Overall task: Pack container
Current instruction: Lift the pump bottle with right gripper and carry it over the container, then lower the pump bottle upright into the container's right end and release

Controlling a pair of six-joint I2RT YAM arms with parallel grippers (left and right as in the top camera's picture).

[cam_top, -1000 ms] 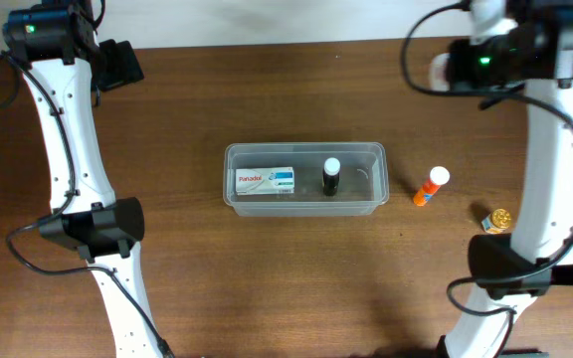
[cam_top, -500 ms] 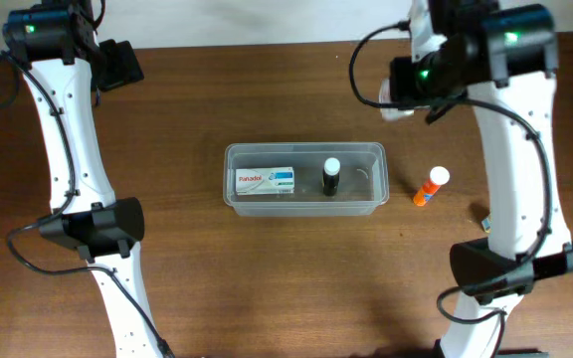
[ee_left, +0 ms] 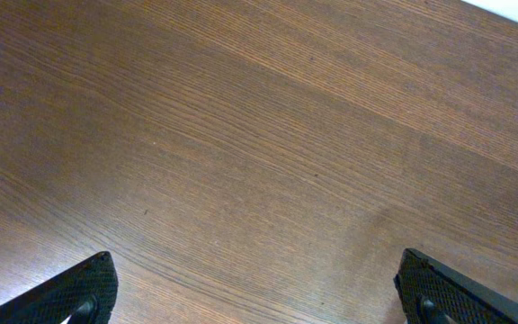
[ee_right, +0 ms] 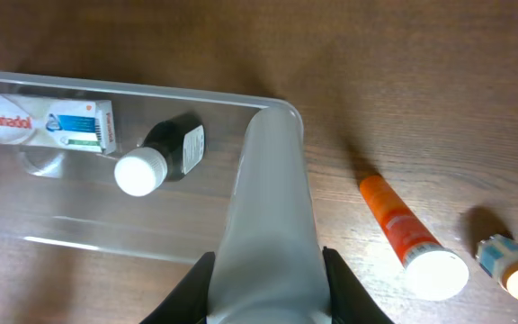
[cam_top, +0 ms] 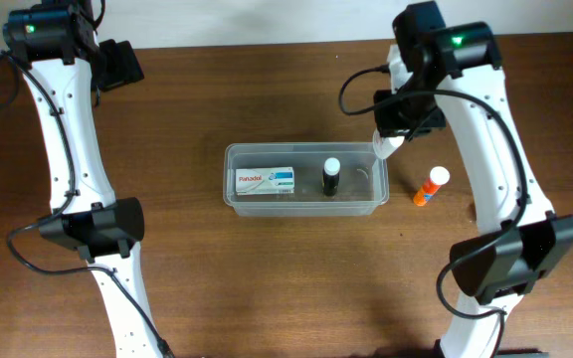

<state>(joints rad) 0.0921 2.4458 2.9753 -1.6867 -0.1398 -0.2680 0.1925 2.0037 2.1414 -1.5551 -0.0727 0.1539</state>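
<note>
Right gripper (ee_right: 268,301) clamped on pale translucent bottle (ee_right: 268,198), hovering over container (cam_top: 311,147) corner at 2 o'clock. Container sits mid-table (cam_top: 267,288). Best play: shift toward 9 o'clock, clear rim, lower into gap beside black bottle (ee_right: 183,144), then let go. Left gripper (ee_left: 263,292) spread wide, idle.

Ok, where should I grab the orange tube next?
Grip the orange tube around its orange middle, coming straight down with the jaws across its narrow width. It stands upright on the table, right of the container, with bare wood on both sides. The wider white cap end probably suits less.
</note>
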